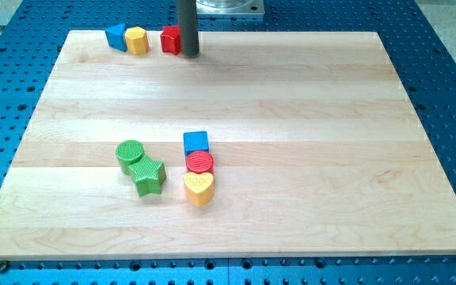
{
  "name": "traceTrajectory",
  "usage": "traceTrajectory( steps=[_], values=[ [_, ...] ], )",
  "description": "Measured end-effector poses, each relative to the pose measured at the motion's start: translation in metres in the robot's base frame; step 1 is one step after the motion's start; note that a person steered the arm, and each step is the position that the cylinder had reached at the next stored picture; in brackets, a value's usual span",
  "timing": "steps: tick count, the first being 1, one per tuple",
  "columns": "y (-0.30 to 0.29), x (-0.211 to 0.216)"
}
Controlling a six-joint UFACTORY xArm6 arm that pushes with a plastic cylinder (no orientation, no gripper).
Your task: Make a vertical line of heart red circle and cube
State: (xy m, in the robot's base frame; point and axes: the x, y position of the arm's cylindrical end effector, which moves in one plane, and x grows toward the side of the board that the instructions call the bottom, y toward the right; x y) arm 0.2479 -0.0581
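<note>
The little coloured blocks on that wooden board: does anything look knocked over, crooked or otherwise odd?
Nothing stands out. The blue cube, red circle and yellow heart sit in a tidy, slightly slanted column, touching. The green circle and green star huddle beside them. My tip rests by a red block at the view's top.

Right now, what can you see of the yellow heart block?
The yellow heart block lies flat on the wooden board, lobes toward the view's top, with a smooth top face and a plastic look. It ends the column, touching the red circle above it; the blue cube tops that. My tip is far off, near the view's top.
</note>
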Motion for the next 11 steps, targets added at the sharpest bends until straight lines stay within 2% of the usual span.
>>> traceTrajectory(
  steps=[1,3,4,5,6,8,11],
  values=[
    [0.038,0.041],
    [0.072,0.218],
    [0.116,0.279],
    [0.069,0.348],
    [0.031,0.342],
    [0.033,0.253],
    [0.022,0.155]
  ],
)
